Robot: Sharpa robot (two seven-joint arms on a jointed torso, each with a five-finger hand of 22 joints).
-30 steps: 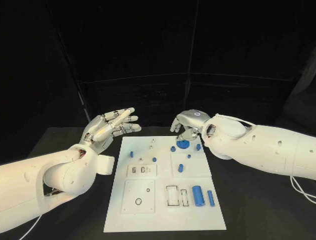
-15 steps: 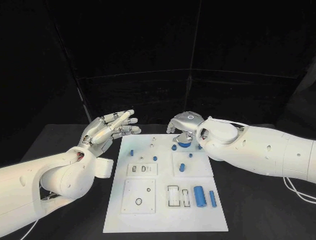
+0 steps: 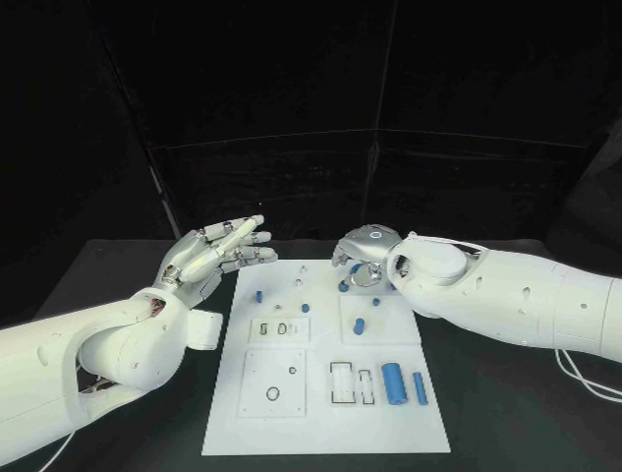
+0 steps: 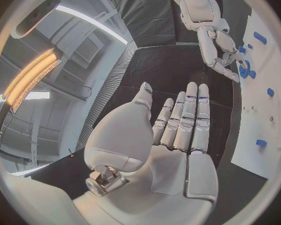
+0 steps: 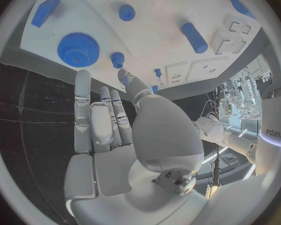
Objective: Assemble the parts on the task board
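The white task board lies in the middle of the table. At its far right corner a large blue gear lies flat beside a small blue gear. My right hand hovers over that corner with fingers stretched out and nothing in them, partly hiding the large gear. My left hand hangs beside the board's far left corner, palm open and fingers straight, holding nothing. A thick blue cylinder and a thinner one lie at the near right.
Small blue pegs stand in the board's far half. A blue block lies to the right of the gears and a round peg on their near side. Rectangular slots and a ring mark the near half. Black table surrounds the board.
My right hand has drifted a little to the left over the large gear. The left hand has hardly moved. The whole picture has shifted slightly.
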